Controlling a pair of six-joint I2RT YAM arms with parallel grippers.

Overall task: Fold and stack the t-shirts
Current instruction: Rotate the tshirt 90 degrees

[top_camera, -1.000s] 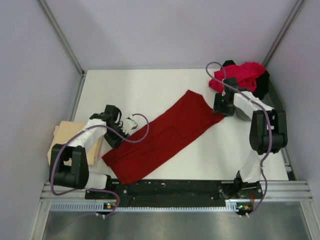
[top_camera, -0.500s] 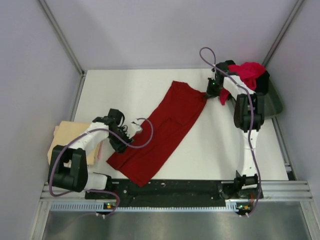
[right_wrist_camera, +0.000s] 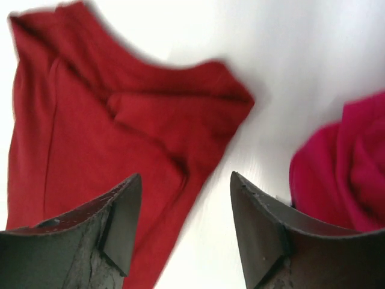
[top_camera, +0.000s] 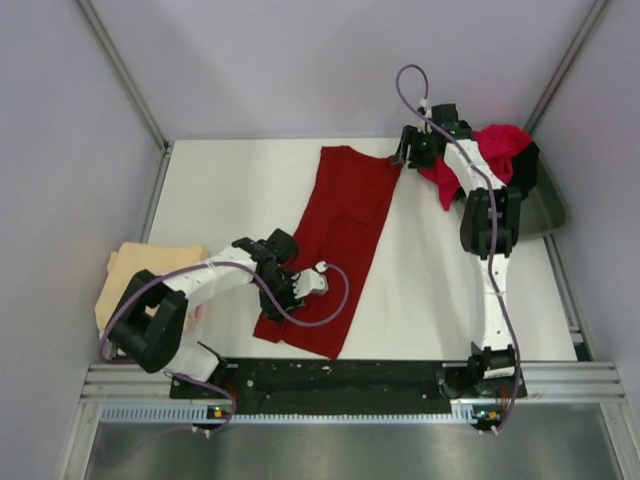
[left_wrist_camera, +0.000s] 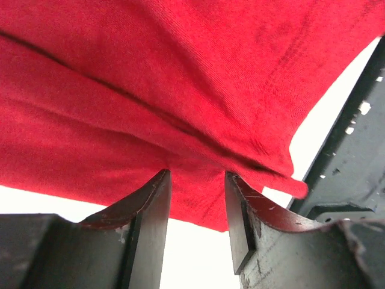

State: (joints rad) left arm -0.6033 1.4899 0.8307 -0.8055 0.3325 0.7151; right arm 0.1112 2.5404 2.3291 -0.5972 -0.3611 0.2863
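Note:
The dark maroon t-shirt [top_camera: 340, 235], folded into a long strip, lies down the middle of the table from the back toward the front. My left gripper [top_camera: 297, 287] sits at its lower left edge; in the left wrist view its jaws [left_wrist_camera: 197, 171] are part open and empty over the maroon cloth [left_wrist_camera: 180, 90]. My right gripper [top_camera: 404, 157] is open just off the strip's back right corner, with the corner [right_wrist_camera: 180, 120] lying flat ahead of the jaws [right_wrist_camera: 183, 174]. The bright red t-shirt [top_camera: 490, 148] is heaped on the black t-shirt [top_camera: 526, 172] at the back right. The pale beige t-shirt [top_camera: 130, 278] lies folded at the left.
A grey-green tray [top_camera: 548, 208] sits at the right edge under the heap of shirts. The bright red shirt also shows at the right of the right wrist view [right_wrist_camera: 343, 174]. A black rail [top_camera: 350, 378] runs along the table's front edge.
The maroon strip has swung from a diagonal to nearly straight front to back. My left gripper moved right with its lower end. My right gripper moved back and left and let go of the far corner.

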